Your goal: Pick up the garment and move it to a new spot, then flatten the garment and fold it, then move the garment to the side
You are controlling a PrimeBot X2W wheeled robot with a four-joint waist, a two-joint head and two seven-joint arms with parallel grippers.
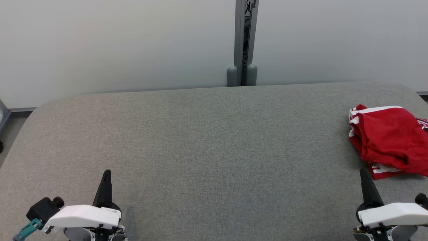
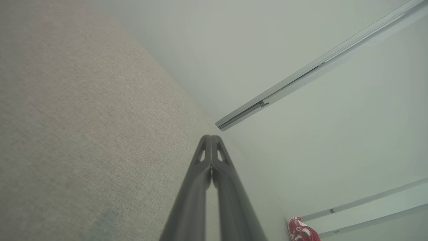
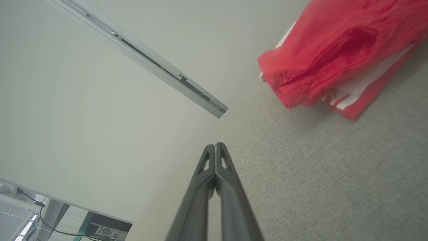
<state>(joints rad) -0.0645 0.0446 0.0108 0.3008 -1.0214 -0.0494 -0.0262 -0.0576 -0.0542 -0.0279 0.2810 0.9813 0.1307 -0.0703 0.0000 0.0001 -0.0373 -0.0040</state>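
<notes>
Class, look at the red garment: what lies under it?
The grey fabric table lies under the red garment. Its own white-striped layers peek out below; anything beneath the crumpled folds is hidden.

1. Crumpled red garment w/ white stripes (image 1: pixel 391 137), at right edge of grey fabric-covered table (image 1: pixel 214 150): head view's right border cuts it off. Dark print at that border is unreadable.
2. Same garment in left wrist view: tiny red-white blob clipped by bottom border, folds can't be made out.
3. Right wrist view: garment runs off top & right borders, lower layers hidden under top fold.
4. Table: near edge & both near corners out of frame in head view.
5. Left gripper (image 1: pixel 107 174) & right gripper (image 1: pixel 362 172): bases clipped by head view's bottom border. Fingers seen edge-on, one hiding the other.
6. Dark cabled gear (image 3: pixel 105 230), right wrist view's lower-left corner: too small to ID.
</notes>
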